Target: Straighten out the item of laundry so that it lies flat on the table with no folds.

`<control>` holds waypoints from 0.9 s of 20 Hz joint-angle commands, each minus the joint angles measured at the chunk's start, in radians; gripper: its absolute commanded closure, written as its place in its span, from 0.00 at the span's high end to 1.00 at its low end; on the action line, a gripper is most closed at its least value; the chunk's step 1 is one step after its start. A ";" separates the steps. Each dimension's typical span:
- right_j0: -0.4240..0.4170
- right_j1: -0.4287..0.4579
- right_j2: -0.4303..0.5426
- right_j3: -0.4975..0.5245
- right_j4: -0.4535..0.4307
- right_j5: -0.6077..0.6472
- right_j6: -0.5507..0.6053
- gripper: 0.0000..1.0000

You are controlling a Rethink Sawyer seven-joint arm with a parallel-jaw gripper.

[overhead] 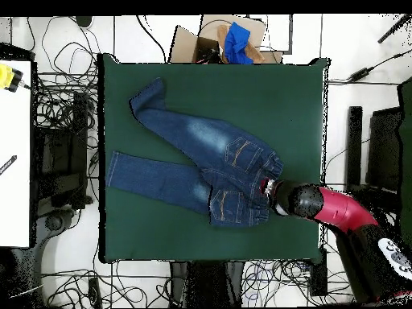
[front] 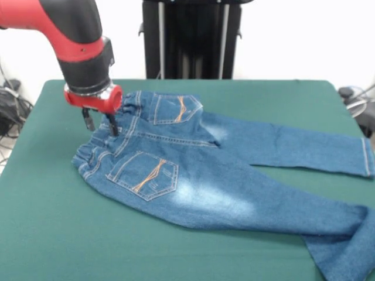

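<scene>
The small blue denim jeans (front: 176,170) lie back side up on the green table (front: 53,234), with two orange-stitched pockets showing. The gathered waistband is at the left and the legs run to the right. The nearer leg's end (front: 345,252) is folded over at the table's front right. In the overhead view the jeans (overhead: 201,161) lie mid-table (overhead: 298,96), with that folded leg end (overhead: 149,95) at the upper left. My gripper (front: 99,122) is down at the waistband with its fingers apart, one over the denim and one just off its edge. It also shows in the overhead view (overhead: 269,189).
The black pedestal (front: 190,38) stands behind the table's far edge. A cardboard box (overhead: 221,40) holding something blue sits beyond the table's top edge in the overhead view. Cables (overhead: 60,105) lie on the floor all round, and a white bench (overhead: 14,153) stands at the left.
</scene>
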 commanded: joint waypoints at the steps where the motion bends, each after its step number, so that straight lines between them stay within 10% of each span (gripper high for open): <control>1: 0.023 0.094 0.076 -0.113 -0.139 -0.076 -0.158 1.00; 17: 0.134 0.247 0.020 -0.219 -0.181 -0.233 0.008 1.00; 18: 0.131 0.247 0.024 -0.219 -0.178 -0.230 0.002 0.00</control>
